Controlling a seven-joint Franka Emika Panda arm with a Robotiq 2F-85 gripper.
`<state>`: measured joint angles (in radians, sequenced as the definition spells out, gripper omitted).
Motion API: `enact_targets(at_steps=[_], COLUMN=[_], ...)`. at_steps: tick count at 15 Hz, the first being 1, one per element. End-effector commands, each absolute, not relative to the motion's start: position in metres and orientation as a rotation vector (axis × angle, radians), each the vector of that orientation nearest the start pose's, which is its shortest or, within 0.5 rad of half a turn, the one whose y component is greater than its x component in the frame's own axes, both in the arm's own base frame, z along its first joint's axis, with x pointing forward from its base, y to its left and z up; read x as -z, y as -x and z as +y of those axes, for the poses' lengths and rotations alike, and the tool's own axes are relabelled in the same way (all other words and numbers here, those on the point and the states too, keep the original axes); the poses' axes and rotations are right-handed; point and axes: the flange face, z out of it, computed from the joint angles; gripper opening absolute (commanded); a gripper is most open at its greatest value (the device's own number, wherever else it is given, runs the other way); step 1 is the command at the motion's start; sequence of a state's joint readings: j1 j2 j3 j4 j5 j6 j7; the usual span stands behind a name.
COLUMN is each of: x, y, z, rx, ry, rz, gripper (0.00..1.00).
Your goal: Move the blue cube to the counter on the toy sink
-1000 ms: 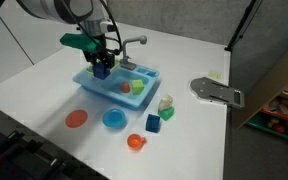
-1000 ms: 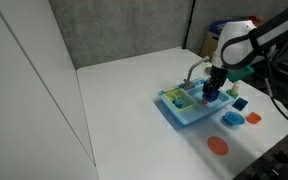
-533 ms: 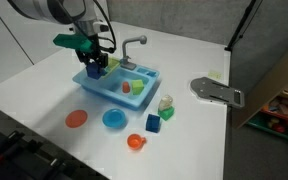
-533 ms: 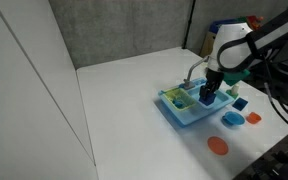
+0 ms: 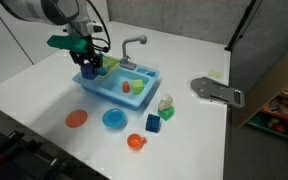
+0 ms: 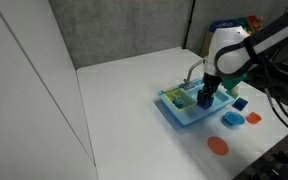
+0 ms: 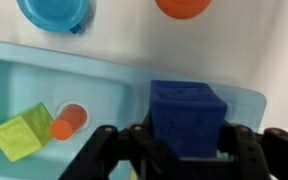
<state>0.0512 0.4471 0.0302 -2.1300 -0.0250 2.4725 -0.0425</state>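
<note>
My gripper point(image 5: 89, 62) is shut on the dark blue cube point(image 5: 91, 70) and holds it over the end of the light-blue toy sink point(image 5: 134, 98) that lies farthest from the loose toys. Both show in an exterior view, gripper point(image 6: 207, 92) and cube point(image 6: 205, 99), over the sink point(image 6: 181, 114). In the wrist view the cube point(image 7: 189, 112) sits between my gripper's point(image 7: 187, 140) black fingers point(image 7: 106, 150), over the flat counter ledge point(image 7: 246, 105) beside the sunken basin point(image 7: 24, 90). I cannot tell whether the cube touches the ledge.
The grey faucet point(image 5: 132, 45) stands at the sink's back. A yellow-green block point(image 7: 21, 136) and an orange piece point(image 7: 64, 125) lie in the basin. An orange disc point(image 5: 76, 119), blue bowl point(image 5: 114, 119), green block point(image 5: 154, 123) and orange cup point(image 5: 136, 142) lie in front. A grey metal piece point(image 5: 216, 92) lies beyond.
My gripper has carried the blue cube sideways along the sink, away from the faucet and basin, to the sink's end. The other objects have not moved.
</note>
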Motion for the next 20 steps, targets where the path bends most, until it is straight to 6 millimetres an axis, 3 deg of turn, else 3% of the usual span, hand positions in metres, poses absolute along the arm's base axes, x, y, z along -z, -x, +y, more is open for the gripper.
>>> enact_targets(at_steps=[1,2,13,20], x=[-0.187,-0.187,-0.176,-0.162], y=[-0.561,-0.561,-0.554,-0.557], z=[0.045,0.045,0.102,0.109], rx=[-0.166,-0.166,-0.075,-0.003], ry=[3.133,3.133,3.135,3.123], rz=[-0.22,-0.22,-0.452,-0.512], gripper=[0.49,0.24,0.24,0.24])
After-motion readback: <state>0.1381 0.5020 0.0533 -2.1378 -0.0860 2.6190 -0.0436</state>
